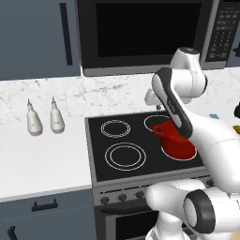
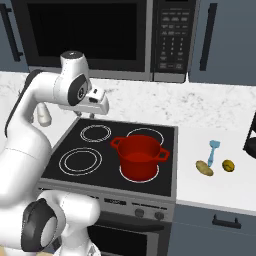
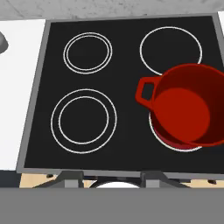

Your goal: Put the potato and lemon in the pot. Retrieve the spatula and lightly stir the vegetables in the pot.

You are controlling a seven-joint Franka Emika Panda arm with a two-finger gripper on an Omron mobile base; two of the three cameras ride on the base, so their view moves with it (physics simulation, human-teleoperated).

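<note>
One round glossy red pot (image 2: 140, 157) is sitting on the near right burner of the black glass stovetop (image 2: 100, 165), its red inside bare in the hand view (image 3: 186, 105). Four white burner rings are showing on the glass.

To the right of the stove, on the white counter (image 2: 215, 185), three small things are lying near one another: one brownish oval potato (image 2: 203, 168), one small rounded lemon (image 2: 228, 165) looking dull yellow here, and, between them and a little farther back, one slim blue spatula (image 2: 213, 151) with its handle pointing toward the near edge. All three are lying well apart from the pot.

The white arm's gripper (image 2: 85, 115) is hanging over the near middle of the stovetop, holding nothing; I cannot tell how far apart its fingers are standing.

Farther left, the left base view is showing two white bottles (image 1: 33, 120) standing side by side on the left counter. Behind everything, a marbled white backsplash is running under one dark microwave (image 2: 95, 37) and grey-blue cabinets (image 1: 37, 37).
</note>
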